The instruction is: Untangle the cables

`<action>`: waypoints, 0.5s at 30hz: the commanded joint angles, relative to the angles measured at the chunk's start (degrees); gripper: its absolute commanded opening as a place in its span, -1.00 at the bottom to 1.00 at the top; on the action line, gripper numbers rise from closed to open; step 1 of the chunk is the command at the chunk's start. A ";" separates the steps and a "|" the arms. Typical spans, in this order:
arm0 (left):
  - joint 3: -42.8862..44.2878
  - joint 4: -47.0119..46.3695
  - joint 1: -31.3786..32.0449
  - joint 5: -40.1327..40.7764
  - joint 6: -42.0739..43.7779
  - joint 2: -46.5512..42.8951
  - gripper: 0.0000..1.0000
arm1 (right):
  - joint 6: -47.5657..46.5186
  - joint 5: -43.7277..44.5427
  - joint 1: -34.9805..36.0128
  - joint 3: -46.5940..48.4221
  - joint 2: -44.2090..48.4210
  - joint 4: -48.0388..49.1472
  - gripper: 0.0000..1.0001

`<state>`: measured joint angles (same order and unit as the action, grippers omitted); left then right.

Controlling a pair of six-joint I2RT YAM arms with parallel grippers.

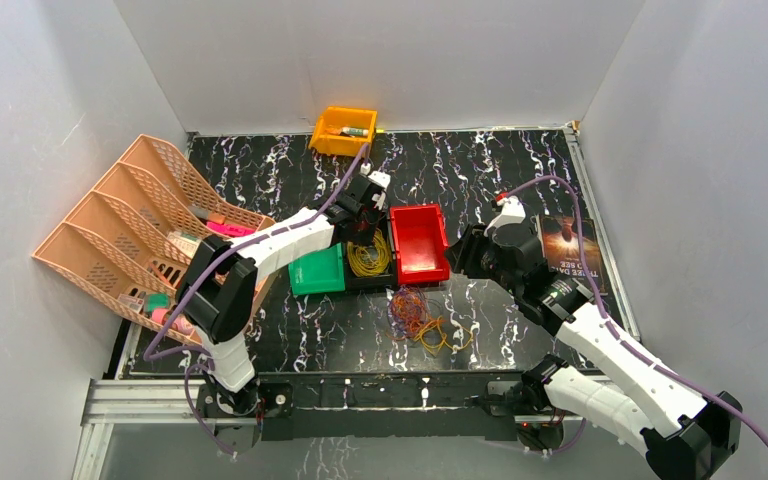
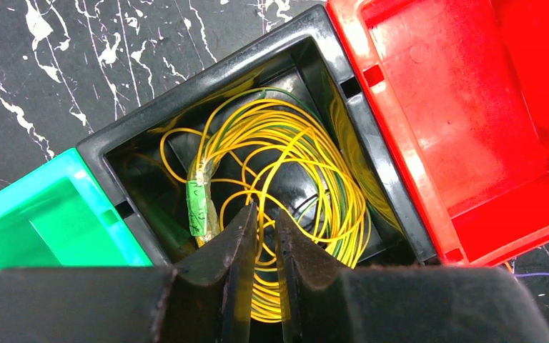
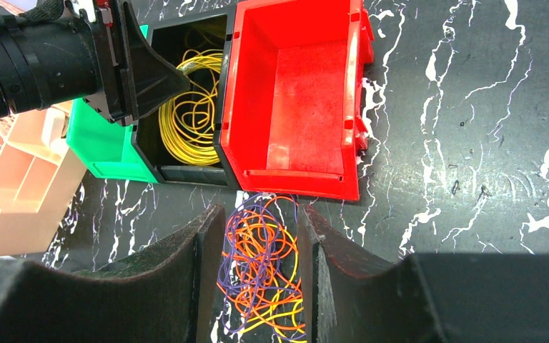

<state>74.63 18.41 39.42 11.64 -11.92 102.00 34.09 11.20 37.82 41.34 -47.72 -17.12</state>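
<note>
Yellow cable [image 2: 314,164]: lying coiled in black bin [image 2: 207,78], under left gripper [image 2: 265,214].
Left jaws: standing nearly together, strands showing between; grip cannot be told.
Orange-purple tangle [image 3: 257,279]: lying beside red bin [image 3: 293,107], clear of right gripper [image 3: 259,218], jaws spread.

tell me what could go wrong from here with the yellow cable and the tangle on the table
1. The left gripper has its jaws narrow among strands of the yellow cable in the black bin. Lifting away could snag a loop and drag the coil back out.
2. The purple and orange tangle lies close in front of the red bin. The open right gripper may catch both colours at once, or nudge the bin.
</note>
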 commanded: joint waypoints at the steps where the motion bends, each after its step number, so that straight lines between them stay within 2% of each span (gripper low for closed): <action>1: 0.88 0.83 -0.40 1.23 0.58 -1.23 -0.76 | -0.61 -0.03 -0.33 -0.39 0.31 0.84 0.01; 4: 0.40 0.53 -0.40 1.31 0.27 -0.66 -1.00 | -0.44 -0.12 -0.33 -0.43 0.45 0.78 0.01; 10: -1.21 -0.75 -0.40 2.40 -0.29 4.59 -1.00 | -0.42 -0.34 -0.33 -0.65 0.45 0.78 0.01; 15: -1.88 -0.77 -0.44 4.10 -0.05 5.02 -1.00 | -0.35 -1.06 -0.30 -0.61 -0.26 1.39 0.01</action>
<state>73.47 16.75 39.22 13.26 -12.14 108.27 34.11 10.94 37.82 41.34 -47.72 -17.12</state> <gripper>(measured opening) 0.014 0.504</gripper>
